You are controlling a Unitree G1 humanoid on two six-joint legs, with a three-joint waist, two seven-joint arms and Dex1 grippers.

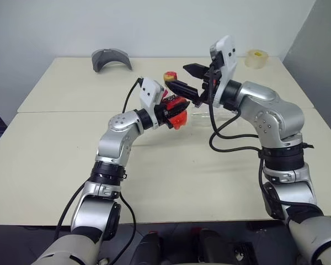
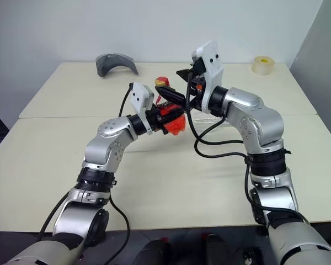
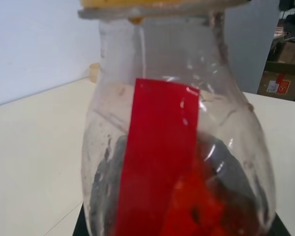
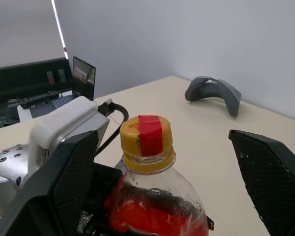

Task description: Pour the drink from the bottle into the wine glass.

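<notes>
Bottle held up, capped.
Left pincer [image 2: 166, 117] clamps the bottle [image 4: 155, 196]; right pincer [image 4: 172, 182], spread wide, flanks its cap [image 4: 146, 135] at three and nine o'clock.

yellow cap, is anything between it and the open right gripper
Nothing visible. The right gripper stands open with its fingers either side of the yellow cap, on the bottle held by the left gripper.

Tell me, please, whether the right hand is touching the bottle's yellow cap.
Apart. The right wrist view shows the right hand open, its fingers standing clear on either side of the yellow cap.
</notes>
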